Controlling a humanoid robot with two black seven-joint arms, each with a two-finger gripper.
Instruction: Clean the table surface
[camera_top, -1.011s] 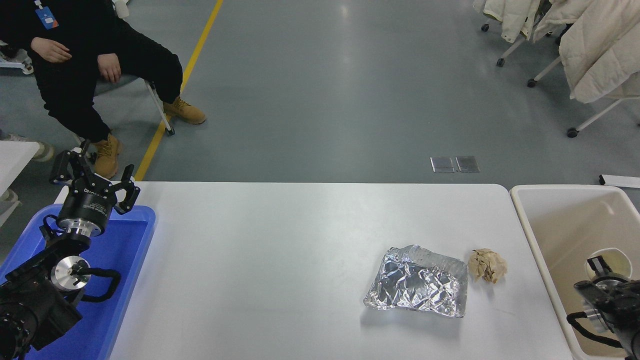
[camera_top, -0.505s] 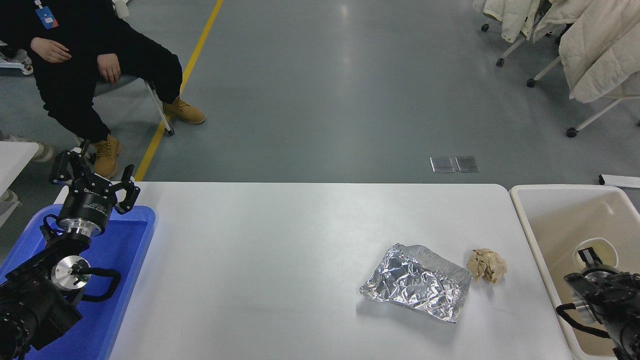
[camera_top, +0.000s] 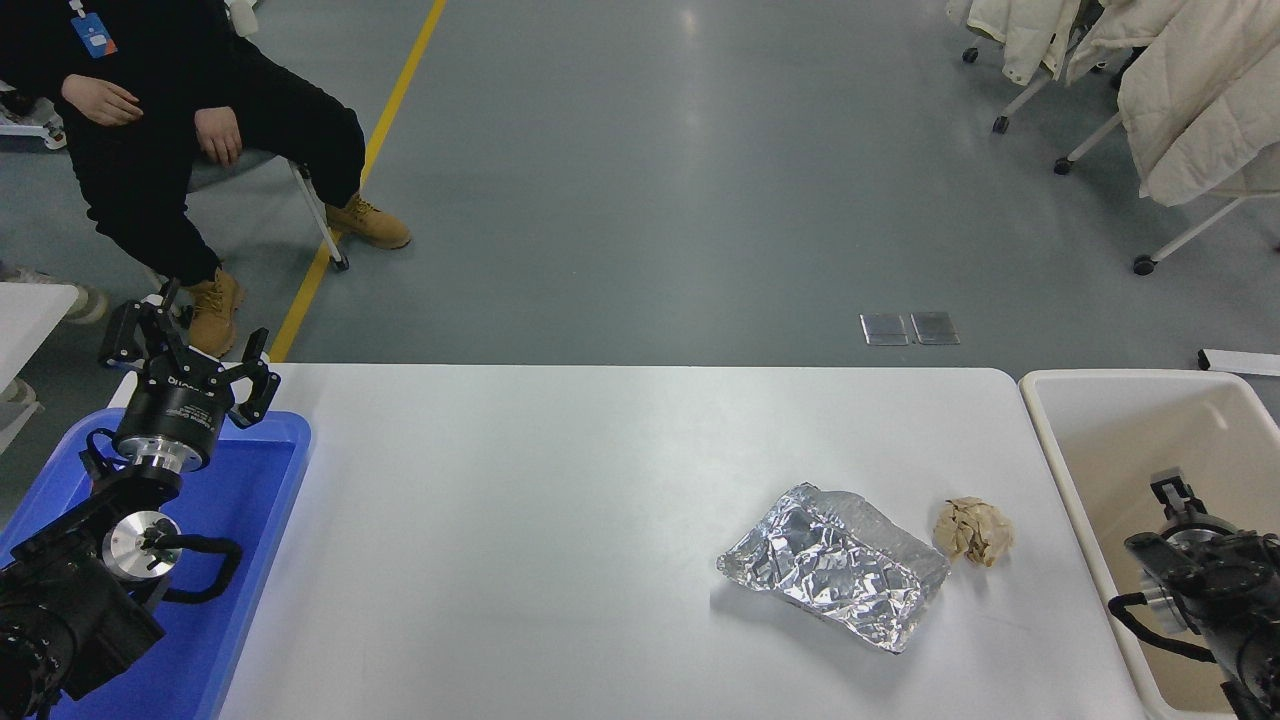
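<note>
With two bits of litter left on the table surface (camera_top: 560, 500), job judged only part done. Right gripper (camera_top: 1168, 492) hanging over the beige bin (camera_top: 1050, 440) off the table's right edge — fingers mostly hidden, cannot tell whether apart or together, nothing seen in them. Crumpled foil sheet (camera_top: 835, 567) lying flat near the front-right corner, leftward of that gripper, long axis slanting from back-left down to front-right. Brown paper ball (camera_top: 973, 530) just beside the foil's right end, not clearly touching, closest item to the right edge — so nearest reach for the right arm. Left gripper (camera_top: 190, 365) parked over the blue tray (camera_top: 270, 470) at the table's left edge, fingers spread apart and empty, well apart from both scraps. Tabletop itself: wide matte white slab, rounded corners, smooth, no visible stains or spills, bare apart from the two scraps. Foil shiny, heavily creased, thin — likely to slide or crush under a pinch. Person seated beyond the back-left corner, hands away from the table.
</note>
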